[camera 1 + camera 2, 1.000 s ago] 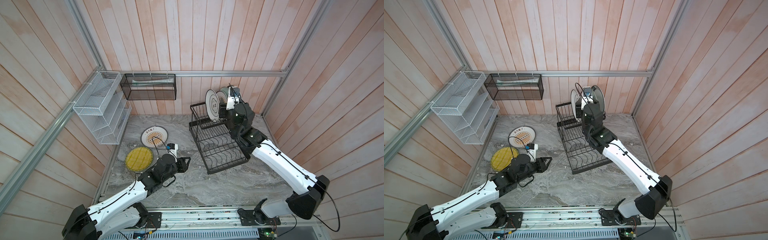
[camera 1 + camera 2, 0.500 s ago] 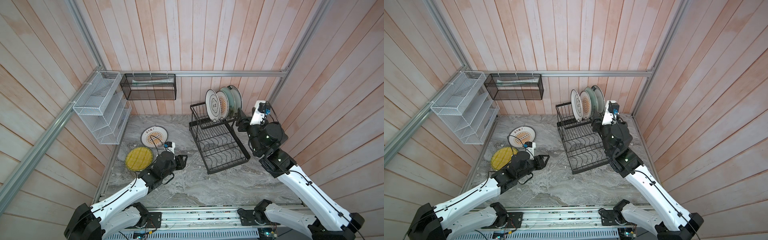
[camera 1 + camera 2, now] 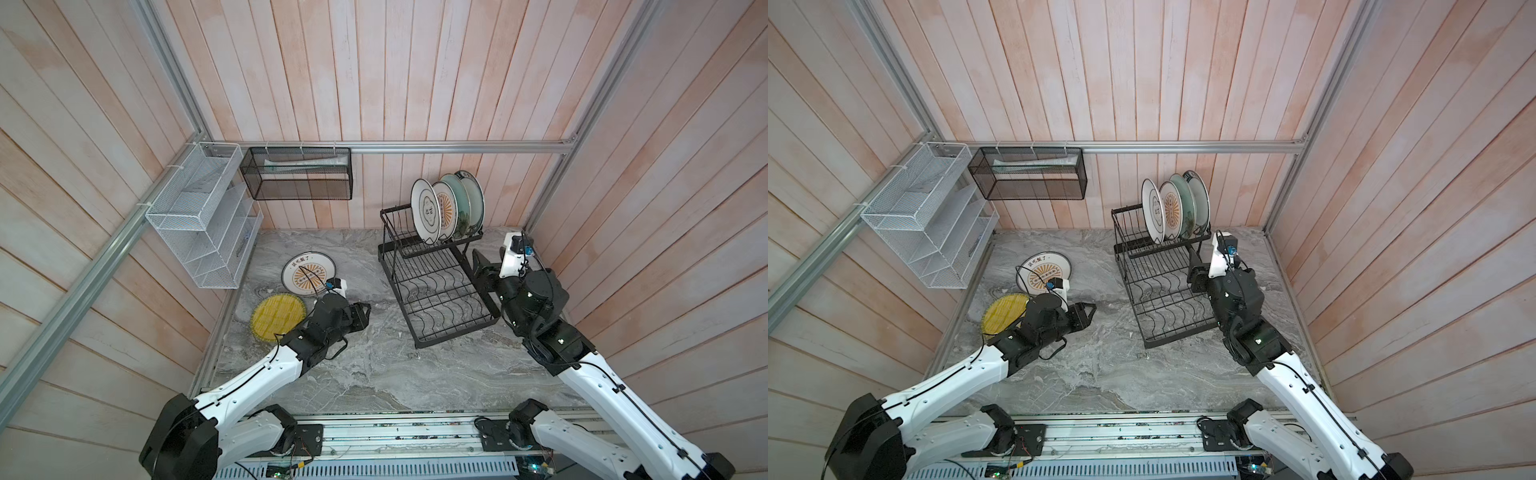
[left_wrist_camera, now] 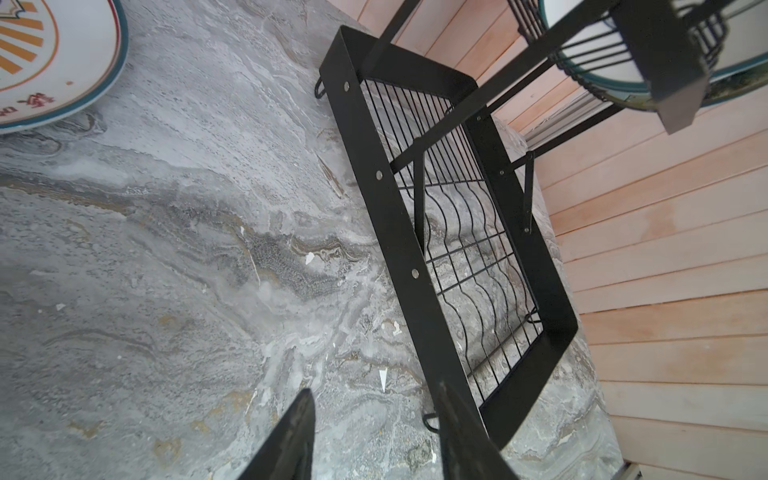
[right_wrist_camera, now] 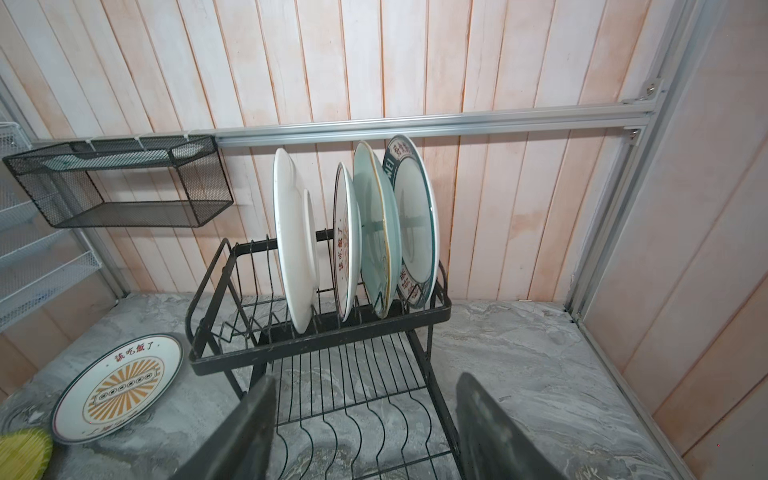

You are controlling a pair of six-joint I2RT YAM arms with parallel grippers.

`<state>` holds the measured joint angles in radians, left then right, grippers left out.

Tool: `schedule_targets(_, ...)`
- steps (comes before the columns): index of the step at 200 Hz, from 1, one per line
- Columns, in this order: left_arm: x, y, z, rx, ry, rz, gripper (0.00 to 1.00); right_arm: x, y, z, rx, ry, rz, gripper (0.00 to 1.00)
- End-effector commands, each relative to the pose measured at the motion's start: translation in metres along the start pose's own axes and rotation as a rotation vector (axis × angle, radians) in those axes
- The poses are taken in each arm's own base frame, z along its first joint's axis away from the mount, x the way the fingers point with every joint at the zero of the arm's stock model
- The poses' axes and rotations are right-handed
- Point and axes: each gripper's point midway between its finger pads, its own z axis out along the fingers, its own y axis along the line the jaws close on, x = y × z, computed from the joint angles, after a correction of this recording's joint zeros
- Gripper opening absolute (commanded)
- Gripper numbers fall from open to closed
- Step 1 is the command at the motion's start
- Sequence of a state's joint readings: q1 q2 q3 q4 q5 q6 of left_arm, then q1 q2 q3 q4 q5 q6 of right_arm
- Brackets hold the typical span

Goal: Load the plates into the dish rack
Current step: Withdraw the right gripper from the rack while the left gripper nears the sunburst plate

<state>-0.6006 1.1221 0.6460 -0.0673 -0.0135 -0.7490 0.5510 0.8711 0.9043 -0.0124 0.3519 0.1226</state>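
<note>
The right gripper point(image 5: 365, 386) stands open, holding nothing, just right of the dish rack point(image 3: 440, 291). The rack's upper basket point(image 5: 320, 353) holds four plates point(image 3: 426, 216) standing on edge. The left gripper point(image 4: 374, 390), open too, hovers over the worktop point(image 3: 374, 374). Left of it the sunburst plate point(image 3: 305, 272) and yellow plate point(image 3: 277, 318) lie flat.
</note>
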Motion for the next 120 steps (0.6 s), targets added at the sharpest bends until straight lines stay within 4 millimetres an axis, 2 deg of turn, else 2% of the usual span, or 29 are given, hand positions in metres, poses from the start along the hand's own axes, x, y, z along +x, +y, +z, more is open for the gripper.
schedule_targets(1, -0.017, -0.006, -0.003, 0.021, -0.027, -0.019, 0.50, 0.015, 0.009, -0.002, -0.072, 0.046, 0.026, 0.69)
schedule_targets(34, -0.027, 0.001, -0.004, 0.011, -0.033, -0.027, 0.50, 0.035, 0.013, -0.004, -0.107, 0.090, 0.038, 0.70)
schedule_targets(55, -0.033, 0.011, -0.005, -0.019, -0.042, -0.035, 0.50, 0.050, 0.020, -0.004, -0.155, 0.130, 0.044, 0.70)
schedule_targets(81, -0.042, 0.026, -0.007, -0.052, -0.067, -0.060, 0.51, 0.065, 0.020, -0.005, -0.157, 0.170, 0.053, 0.70)
schedule_targets(120, -0.055, 0.045, -0.009, -0.093, -0.098, -0.092, 0.52, 0.072, 0.020, -0.008, -0.169, 0.175, 0.083, 0.70)
